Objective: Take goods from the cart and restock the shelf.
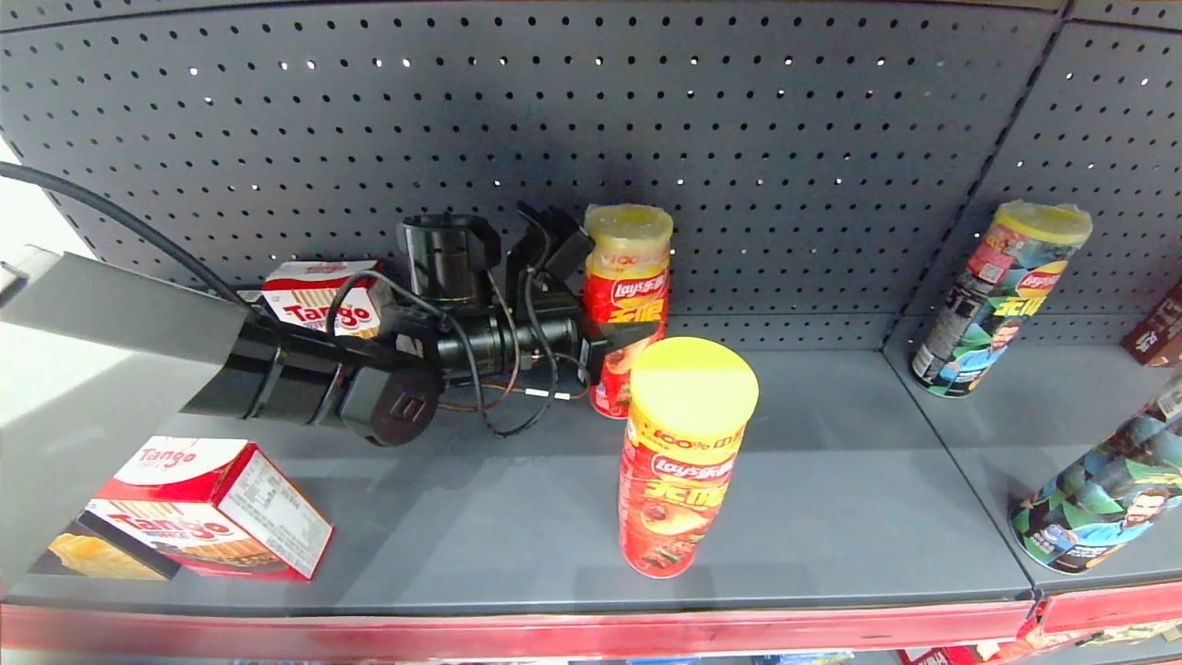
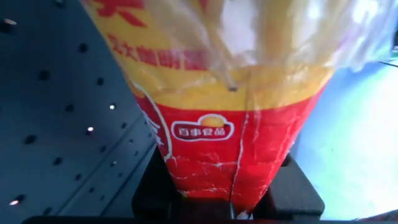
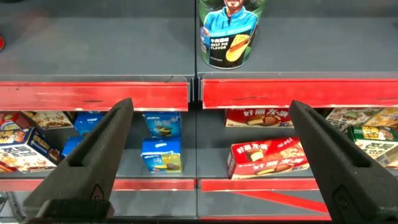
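Two red cylinder chip cans stand on the grey metal shelf [image 1: 831, 480], both upright, long axis vertical, yellow lids up. The rear can [image 1: 628, 305] is near the perforated back panel [image 1: 739, 139]. The left gripper [image 1: 591, 296] pinches it from the side, one black finger on each flank. Cannot tell if its base rests on the deck.

Left wrist view: rear can [image 2: 211, 124] sits between dark jaws of the left gripper [image 2: 224, 199]. The can has a red lower band, a yellow band above and a small white oval logo, with wrinkled glossy film over the label.

The front can [image 1: 685, 457] stands free near the shelf lip with the same red-and-yellow label and a flat yellow lid.

Red-and-white cardboard wafer boxes: one [image 1: 208, 508] at front left, another [image 1: 323, 296] behind the arm. Dark green-labelled cans [image 1: 1002, 300] stand on the next bay.

Right gripper [image 3: 210, 109] has its black wedge fingers spread wide, holding nothing. It faces a red shelf edge strip [image 3: 93, 96] and a green-label can [image 3: 231, 31] above it
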